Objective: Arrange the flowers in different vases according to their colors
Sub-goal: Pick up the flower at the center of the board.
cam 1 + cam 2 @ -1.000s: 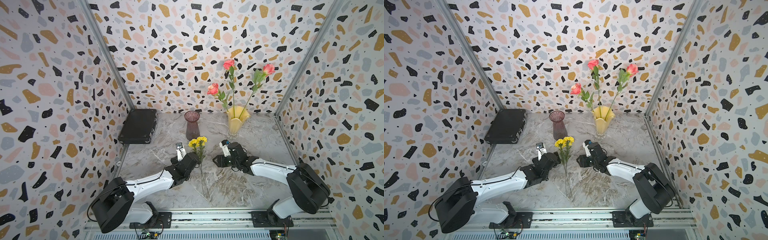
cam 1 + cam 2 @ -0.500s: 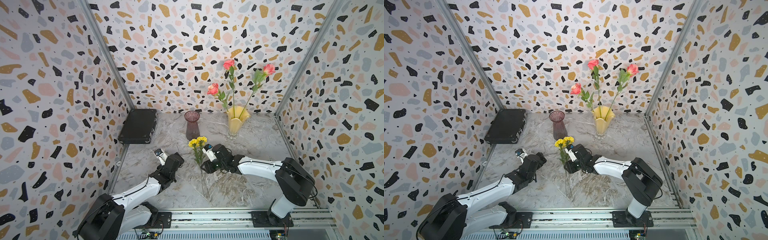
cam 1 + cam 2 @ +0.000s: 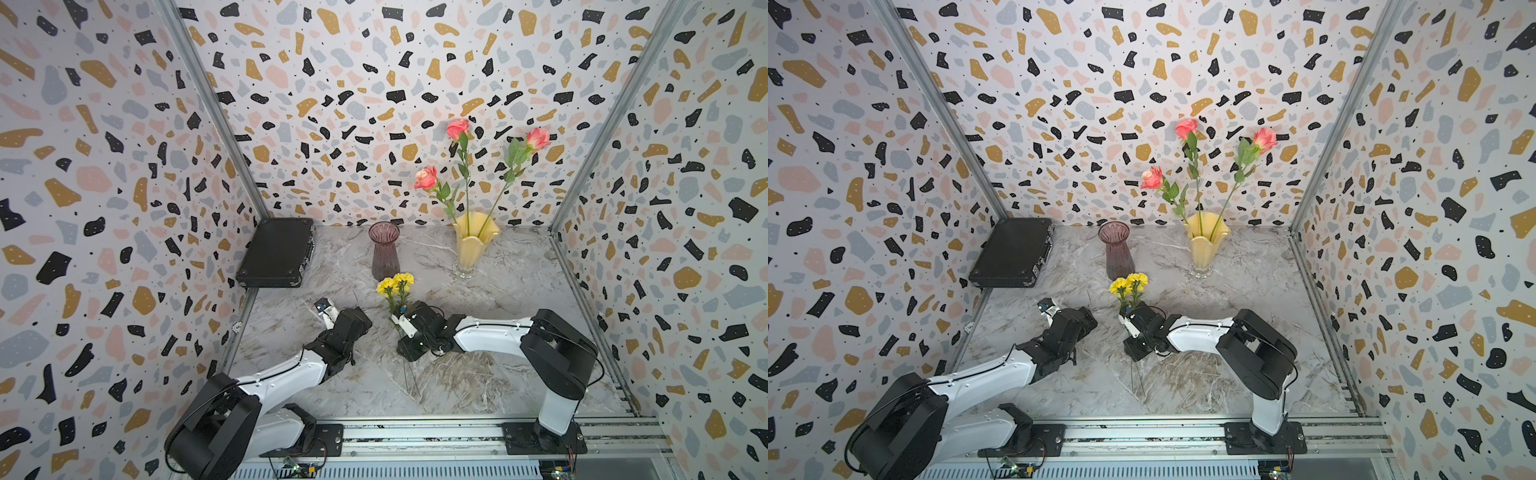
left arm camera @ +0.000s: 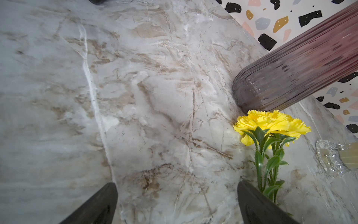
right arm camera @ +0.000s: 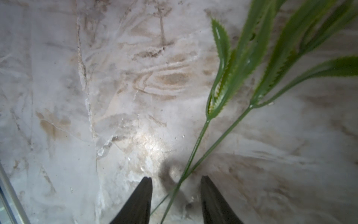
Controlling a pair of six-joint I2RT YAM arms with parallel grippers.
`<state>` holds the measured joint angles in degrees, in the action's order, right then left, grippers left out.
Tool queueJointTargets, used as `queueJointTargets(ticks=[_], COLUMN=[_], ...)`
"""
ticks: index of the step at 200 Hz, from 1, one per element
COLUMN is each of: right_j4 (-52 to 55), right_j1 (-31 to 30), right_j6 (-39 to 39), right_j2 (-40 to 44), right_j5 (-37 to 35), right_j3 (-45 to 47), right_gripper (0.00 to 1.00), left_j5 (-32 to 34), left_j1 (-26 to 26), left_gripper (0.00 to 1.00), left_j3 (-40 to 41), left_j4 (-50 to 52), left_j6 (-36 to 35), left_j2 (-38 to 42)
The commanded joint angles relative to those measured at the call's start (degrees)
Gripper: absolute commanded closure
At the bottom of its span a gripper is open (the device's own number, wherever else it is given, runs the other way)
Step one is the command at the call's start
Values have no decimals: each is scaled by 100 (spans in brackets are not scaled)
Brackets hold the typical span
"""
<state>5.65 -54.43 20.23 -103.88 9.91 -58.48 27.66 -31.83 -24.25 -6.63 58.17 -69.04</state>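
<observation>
Ok so, calling the back wall 12 o'clock: the three pink-coral roses [image 3: 457,129] are all standing in the yellow wavy-rimmed vase [image 3: 473,245] with the clear foot, which sits around 1 o'clock on the grey marble-look surface [image 3: 511,299]. The translucent purple ribbed glass vase [image 3: 384,255] is upright at about 12 o'clock, and a black hard case [image 3: 276,253] lies at 10 o'clock against the side wall. The two ruffled yellow carnation-like flowers [image 3: 387,286] are lying side by side on the surface near the middle. Their blooms sit right by the purple vase's base on its 6 o'clock side, and I can't tell if they actually touch it. Their thin green stems [image 5: 195,147] run off toward 6 o'clock. The right tool [image 5: 175,178] comes in from 4 o'clock and is down over those stems below the leaves. Its two dark fingers straddle both stems with a gap on each side, and it's closing, not yet clamped on anything. The left tool [image 4: 176,184] sits at the flowers' 9 o'clock side, spread wide over bare marble and grasping nothing, with one finger just beside the leafy stems.
</observation>
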Motion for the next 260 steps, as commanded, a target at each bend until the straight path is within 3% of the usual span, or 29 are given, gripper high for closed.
queueJointTargets(ticks=[1, 111, 148, 219, 260], right_j4=[147, 147, 106, -86, -973], right_j1=[-41, -67, -67, -76, -76], right_j6=[-71, -30, -21, 5, 51], right_j2=[52, 95, 139, 377, 1074], right_j5=[-139, -248, -229, -312, -631], right_j3=[-183, -169, -138, 52, 719], right_gripper=[58, 78, 91, 94, 100], left_j5=[-39, -175, -285, -331, -194], left_j1=[25, 28, 27, 28, 28], left_gripper=[1, 1, 1, 1, 1], left_j3=[-159, -254, -334, -344, -278], left_j4=[-149, -149, -150, -176, -154], left_j6=[-8, -47, -87, -139, -129], left_j2=[22, -141, -259, -261, -112])
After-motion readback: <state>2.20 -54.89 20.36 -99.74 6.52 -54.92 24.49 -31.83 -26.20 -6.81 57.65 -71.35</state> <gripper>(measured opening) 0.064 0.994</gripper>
